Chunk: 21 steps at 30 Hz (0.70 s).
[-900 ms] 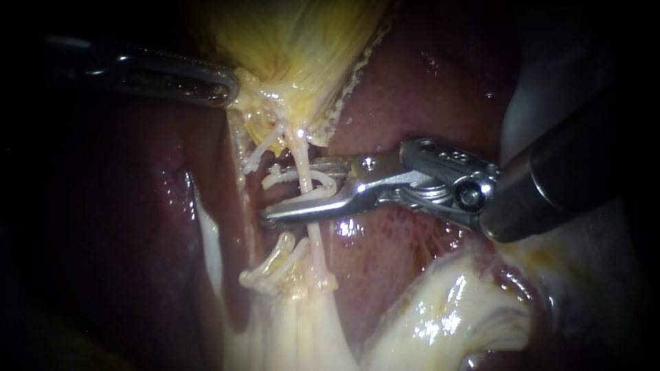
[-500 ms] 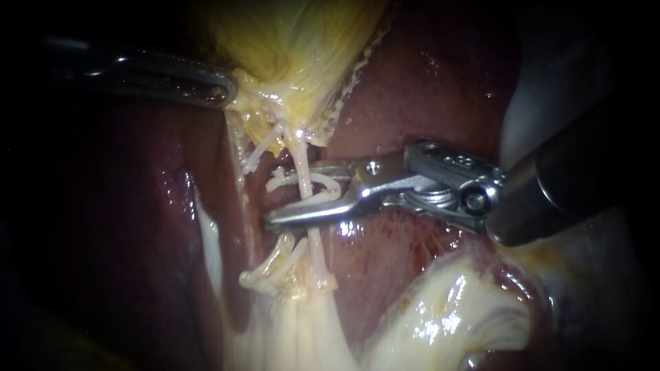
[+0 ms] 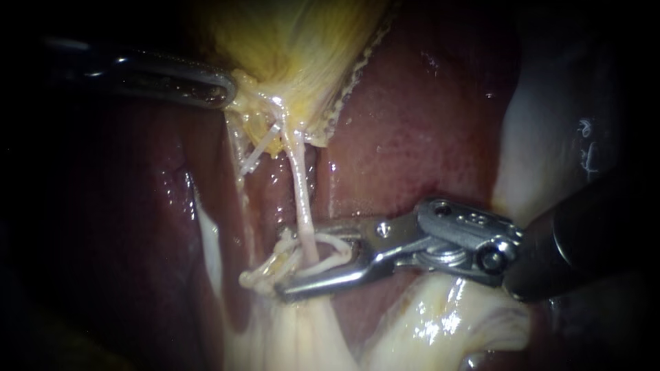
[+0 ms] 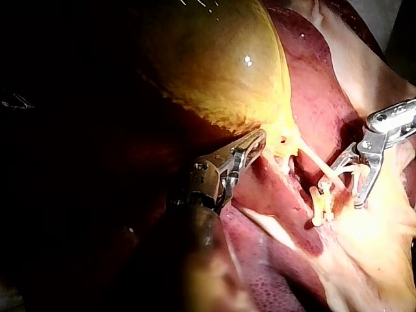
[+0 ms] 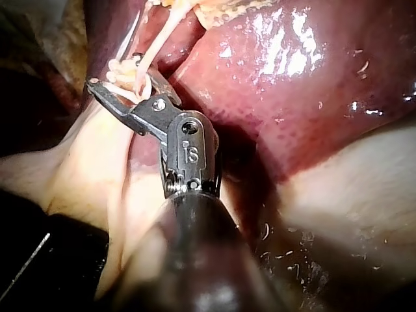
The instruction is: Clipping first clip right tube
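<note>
Endoscope view, left instrument (image 3: 227, 89) jaws clamped on gallbladder (image 3: 302, 48) neck, right instrument (image 3: 285, 262) jaws standing apart with white clip (image 3: 335, 257) seated between them, astride right tube (image 3: 300, 185) at its lower end, liver (image 3: 412, 124) behind.

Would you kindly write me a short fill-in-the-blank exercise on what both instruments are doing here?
The left instrument grips the yellow ____. The right instrument holds its jaws around a thin pale ____. Between those jaws sits a white ____.
Missing words: gallbladder; tube; clip.
</note>
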Tool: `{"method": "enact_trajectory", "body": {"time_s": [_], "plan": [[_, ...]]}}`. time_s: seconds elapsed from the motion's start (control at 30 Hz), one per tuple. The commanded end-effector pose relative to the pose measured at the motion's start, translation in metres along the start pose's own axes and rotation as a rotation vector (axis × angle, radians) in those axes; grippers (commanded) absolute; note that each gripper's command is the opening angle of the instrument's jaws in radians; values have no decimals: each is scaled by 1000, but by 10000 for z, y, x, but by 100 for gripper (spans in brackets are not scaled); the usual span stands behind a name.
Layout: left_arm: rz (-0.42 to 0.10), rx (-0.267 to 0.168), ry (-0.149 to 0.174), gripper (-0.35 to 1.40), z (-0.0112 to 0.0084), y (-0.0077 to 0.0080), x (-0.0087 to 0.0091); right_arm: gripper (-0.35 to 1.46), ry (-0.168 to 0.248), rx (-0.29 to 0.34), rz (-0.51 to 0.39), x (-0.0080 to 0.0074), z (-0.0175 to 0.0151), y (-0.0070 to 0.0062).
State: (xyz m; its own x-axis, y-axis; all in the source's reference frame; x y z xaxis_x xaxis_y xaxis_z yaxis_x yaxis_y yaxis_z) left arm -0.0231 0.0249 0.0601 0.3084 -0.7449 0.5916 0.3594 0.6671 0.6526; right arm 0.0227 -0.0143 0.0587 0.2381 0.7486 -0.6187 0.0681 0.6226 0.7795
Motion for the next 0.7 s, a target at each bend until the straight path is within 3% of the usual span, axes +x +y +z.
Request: {"method": "enact_trajectory", "body": {"time_s": [0.03, 0.4, 0.47, 0.63, 0.7], "plan": [[0, -1, 0, -35, 0, 0, 1, 49, -4, 5, 8, 0, -1, -1], [-4, 0, 0, -35, 0, 1, 3, 36, -42, 75, -10, -16, 1, 3], [-4, 0, 0, -35, 0, 1, 3, 20, -51, 93, -13, -16, 1, 6], [-4, 0, 0, -35, 1, 1, 3, 13, -58, 108, -15, -15, 5, 15], [-4, 0, 0, -35, 1, 2, 3, -1, -64, 105, 26, -14, 6, 17]]}}
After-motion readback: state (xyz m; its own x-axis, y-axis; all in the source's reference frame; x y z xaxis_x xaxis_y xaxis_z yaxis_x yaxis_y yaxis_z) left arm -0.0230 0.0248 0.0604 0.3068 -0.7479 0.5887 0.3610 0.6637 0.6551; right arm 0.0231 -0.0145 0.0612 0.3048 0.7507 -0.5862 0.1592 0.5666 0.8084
